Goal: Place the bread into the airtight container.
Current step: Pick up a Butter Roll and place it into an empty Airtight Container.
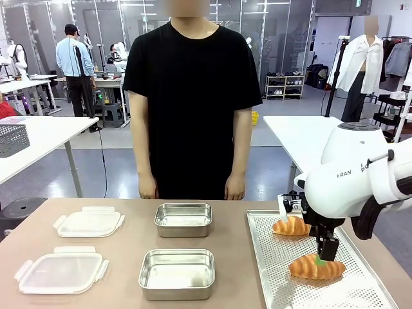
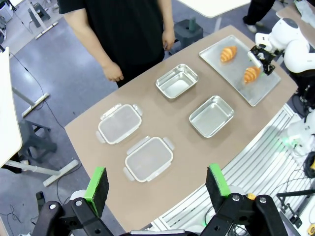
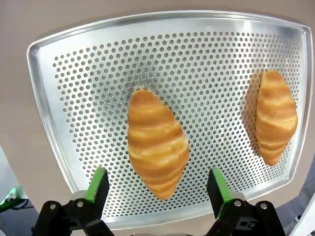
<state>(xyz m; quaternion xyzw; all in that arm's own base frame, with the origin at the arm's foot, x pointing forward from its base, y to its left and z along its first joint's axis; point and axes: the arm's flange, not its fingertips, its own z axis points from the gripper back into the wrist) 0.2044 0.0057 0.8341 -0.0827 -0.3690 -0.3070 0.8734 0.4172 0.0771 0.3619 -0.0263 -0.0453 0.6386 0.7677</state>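
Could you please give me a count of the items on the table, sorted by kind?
Croissants: 2
Steel containers: 2
Clear plastic lids: 2
Perforated tray: 1
Total: 7

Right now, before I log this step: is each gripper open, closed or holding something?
Left gripper: open, holding nothing.
Right gripper: open, fingers either side of the near croissant, not gripping it.
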